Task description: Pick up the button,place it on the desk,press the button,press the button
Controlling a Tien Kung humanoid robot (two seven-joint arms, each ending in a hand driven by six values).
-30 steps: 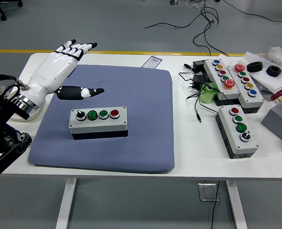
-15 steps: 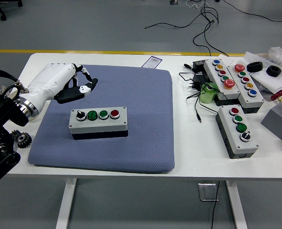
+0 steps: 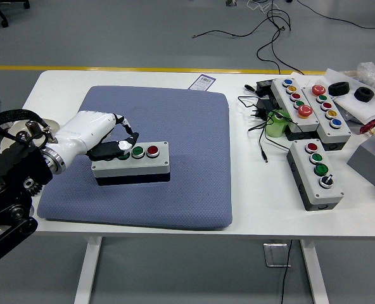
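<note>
A grey button box (image 3: pixel 132 163) with a row of buttons lies on the blue mat (image 3: pixel 175 126). A green button (image 3: pixel 137 151) and a red button (image 3: pixel 152 151) show on its top; the two left buttons are covered by my hand. My left hand (image 3: pixel 111 144), white with black fingers, is over the box's left end. Its fingers are curled and its thumb (image 3: pixel 110 150) is in the air above the left buttons. It holds nothing. The right arm is out of view.
Three more button boxes (image 3: pixel 318 171) (image 3: pixel 294 101) (image 3: pixel 330 114) stand at the right with cables (image 3: pixel 261 120) and a green object (image 3: pixel 278 122). Black rings (image 3: pixel 339 88) lie on white paper at the far right. A card (image 3: pixel 203 82) lies behind the mat.
My left hand has closed from spread fingers, turned, and come down and toward me from the mat's far left corner to above the left end of the button box.
</note>
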